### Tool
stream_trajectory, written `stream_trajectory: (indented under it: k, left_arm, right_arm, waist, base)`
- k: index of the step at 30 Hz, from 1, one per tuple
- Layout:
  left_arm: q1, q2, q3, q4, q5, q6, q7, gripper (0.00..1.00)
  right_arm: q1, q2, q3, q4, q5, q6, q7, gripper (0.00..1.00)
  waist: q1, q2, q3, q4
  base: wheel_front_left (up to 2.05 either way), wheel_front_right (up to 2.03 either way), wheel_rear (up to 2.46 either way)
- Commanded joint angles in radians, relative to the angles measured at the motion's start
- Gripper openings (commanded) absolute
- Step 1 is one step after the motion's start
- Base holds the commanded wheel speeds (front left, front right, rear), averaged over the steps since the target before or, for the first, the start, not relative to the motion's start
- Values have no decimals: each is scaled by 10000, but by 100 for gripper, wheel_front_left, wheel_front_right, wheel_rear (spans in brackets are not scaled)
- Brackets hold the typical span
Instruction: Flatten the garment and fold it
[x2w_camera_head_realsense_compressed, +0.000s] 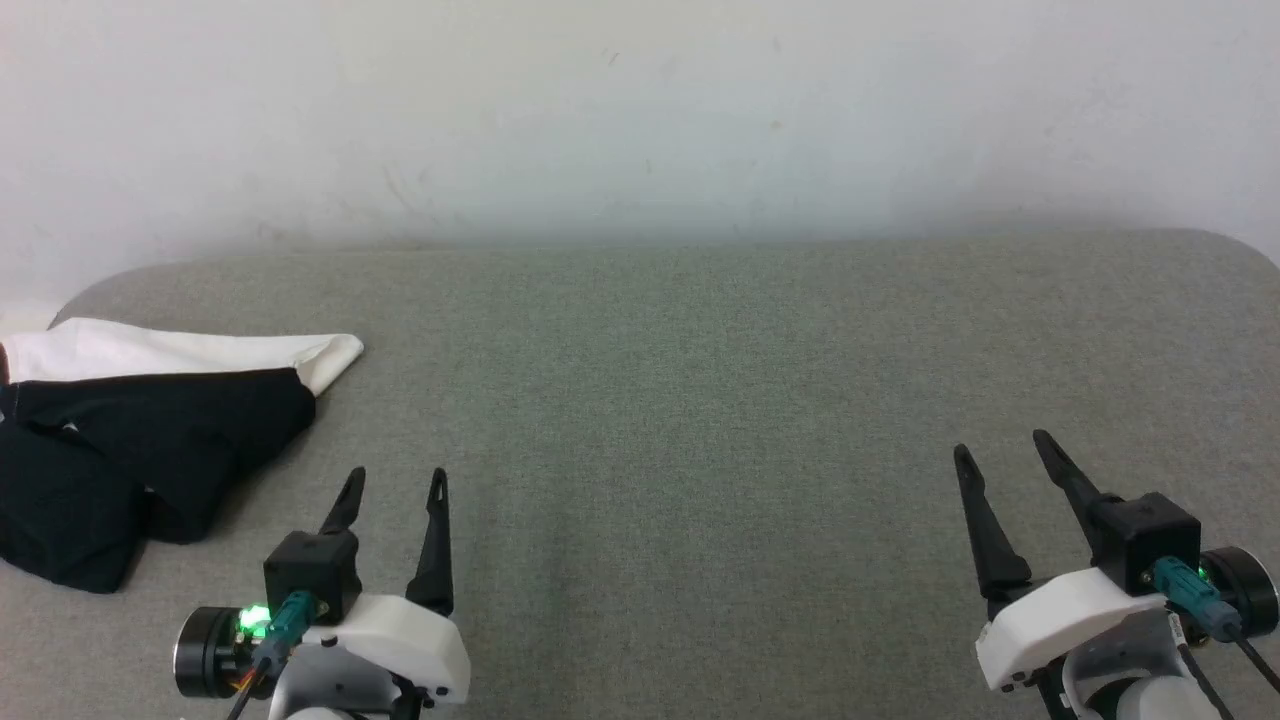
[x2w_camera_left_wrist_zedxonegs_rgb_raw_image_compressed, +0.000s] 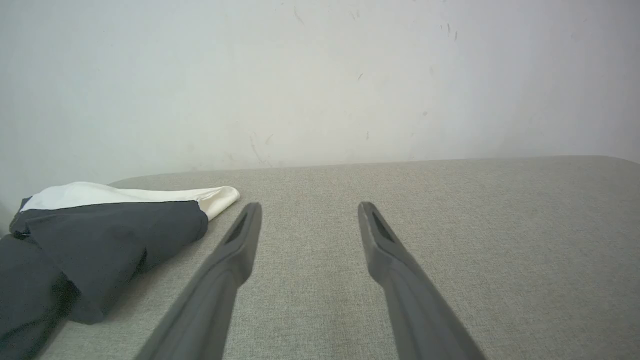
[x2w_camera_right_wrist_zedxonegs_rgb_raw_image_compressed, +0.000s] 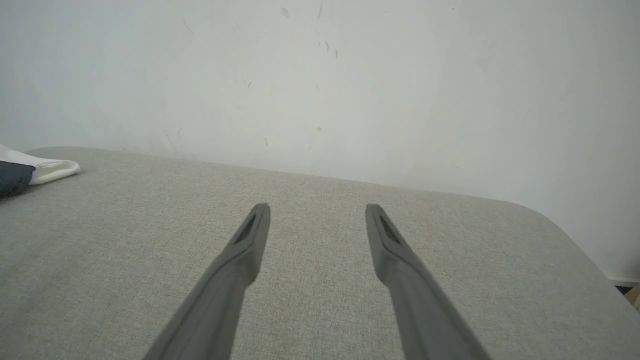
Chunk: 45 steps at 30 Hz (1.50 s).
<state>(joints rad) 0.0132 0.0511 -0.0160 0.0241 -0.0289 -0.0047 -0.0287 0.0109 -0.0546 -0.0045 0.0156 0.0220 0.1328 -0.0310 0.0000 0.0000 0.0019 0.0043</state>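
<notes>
The garment (x2w_camera_head_realsense_compressed: 150, 430) lies bunched at the far left of the grey surface, white cloth at the back and black cloth in front, partly cut off by the picture's left edge. In the left wrist view the garment (x2w_camera_left_wrist_zedxonegs_rgb_raw_image_compressed: 100, 235) sits just left of my fingers. A small corner of the garment (x2w_camera_right_wrist_zedxonegs_rgb_raw_image_compressed: 35, 171) shows at the left of the right wrist view. My left gripper (x2w_camera_head_realsense_compressed: 397, 475) is open and empty, a short way right of the black cloth. My right gripper (x2w_camera_head_realsense_compressed: 1002, 442) is open and empty at the lower right, far from the cloth.
A grey fabric-covered surface (x2w_camera_head_realsense_compressed: 700, 400) with rounded back corners stretches across the scene, ending at a white wall (x2w_camera_head_realsense_compressed: 640, 120). Its right edge (x2w_camera_right_wrist_zedxonegs_rgb_raw_image_compressed: 590, 260) curves down near the right gripper.
</notes>
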Motion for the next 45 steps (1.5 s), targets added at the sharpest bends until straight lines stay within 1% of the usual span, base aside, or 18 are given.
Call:
stream_trajectory:
  k: [1, 8, 19, 45]
  left_arm:
    - [31, -1, -37, 55, -87, 80, -125, 100]
    - [67, -2, -58, 118, -198, 125, -271, 100]
    - [170, -3, -21, 191, -313, 176, -500, 100]
    - [459, -5, -50, 254, -524, 270, -1043, 100]
  right_arm:
    - [-12, 7, -18, 39, 73, -3, -103, 100]
    - [19, 9, 33, 37, 121, -4, -250, 100]
    - [77, 13, 85, 99, 227, -6, -479, 100]
    - [200, 22, 332, 212, 487, -11, -1021, 100]
  waist:
    - [0, 0, -4, 28]
    - [0, 0, -27, 230]
    - [0, 0, -83, 738]
    - [0, 0, -224, 2286]
  base:
    - [0, 0, 0]
    - [0, 0, 0]
    - [0, 0, 0]
    - [0, 0, 0]
